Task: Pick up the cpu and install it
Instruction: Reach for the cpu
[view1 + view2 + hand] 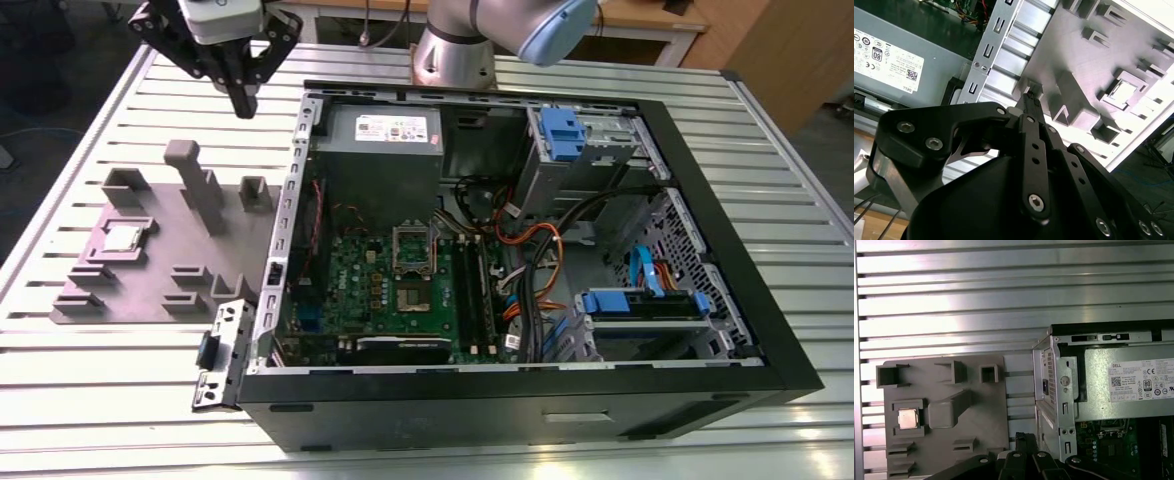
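The small flat silver square cpu (124,236) lies in a recess of the grey slotted plastic plate (147,290), at nine o'clock from the open black computer case (534,400). The black hand (242,105) hovers clenched and empty at the plate's one o'clock. The chip looks light, stiff and fragile, so opposite edges seem the safest hold.

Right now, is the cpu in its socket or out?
Out. The cpu lies in a recess of the grey holder plate, outside the case.
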Robot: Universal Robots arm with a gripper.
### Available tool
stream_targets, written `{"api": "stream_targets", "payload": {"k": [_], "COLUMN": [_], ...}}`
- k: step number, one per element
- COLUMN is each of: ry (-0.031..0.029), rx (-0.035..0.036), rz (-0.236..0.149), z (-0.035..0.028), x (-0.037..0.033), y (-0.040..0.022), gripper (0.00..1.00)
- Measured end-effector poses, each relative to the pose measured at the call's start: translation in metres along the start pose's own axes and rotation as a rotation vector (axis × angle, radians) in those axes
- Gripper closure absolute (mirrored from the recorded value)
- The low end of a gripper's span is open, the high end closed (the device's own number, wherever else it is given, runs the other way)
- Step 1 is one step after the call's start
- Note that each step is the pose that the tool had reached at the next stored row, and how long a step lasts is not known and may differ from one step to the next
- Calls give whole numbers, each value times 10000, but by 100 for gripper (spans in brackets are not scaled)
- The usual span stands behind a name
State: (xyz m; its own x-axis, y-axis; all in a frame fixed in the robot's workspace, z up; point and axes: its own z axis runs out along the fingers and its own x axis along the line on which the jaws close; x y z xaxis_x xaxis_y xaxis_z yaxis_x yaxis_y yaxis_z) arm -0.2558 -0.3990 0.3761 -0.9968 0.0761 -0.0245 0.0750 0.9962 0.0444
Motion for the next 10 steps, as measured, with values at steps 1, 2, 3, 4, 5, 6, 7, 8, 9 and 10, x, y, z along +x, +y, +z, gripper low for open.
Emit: {"api": "stream_targets", "payload": {"k": [1, 2, 3, 4, 5, 6, 7, 8, 9, 10], "ry": [-1, 0, 0, 0, 0, 0, 0, 0, 0, 0], "rx": [0, 0, 1, 1, 0, 0, 1, 0, 0, 0], "rz": [1, 2, 1, 2, 1, 2, 2, 2, 1, 1], "z": [1, 1, 1, 1, 2, 2, 2, 4, 4, 5], "x": [5, 13, 22, 33, 43, 54, 65, 74, 82, 91], "y": [0, -1, -2, -3, -4, -4, -5, -6, -7, -7], "gripper": [89, 89, 89, 89, 89, 89, 89, 89, 89, 89]}}
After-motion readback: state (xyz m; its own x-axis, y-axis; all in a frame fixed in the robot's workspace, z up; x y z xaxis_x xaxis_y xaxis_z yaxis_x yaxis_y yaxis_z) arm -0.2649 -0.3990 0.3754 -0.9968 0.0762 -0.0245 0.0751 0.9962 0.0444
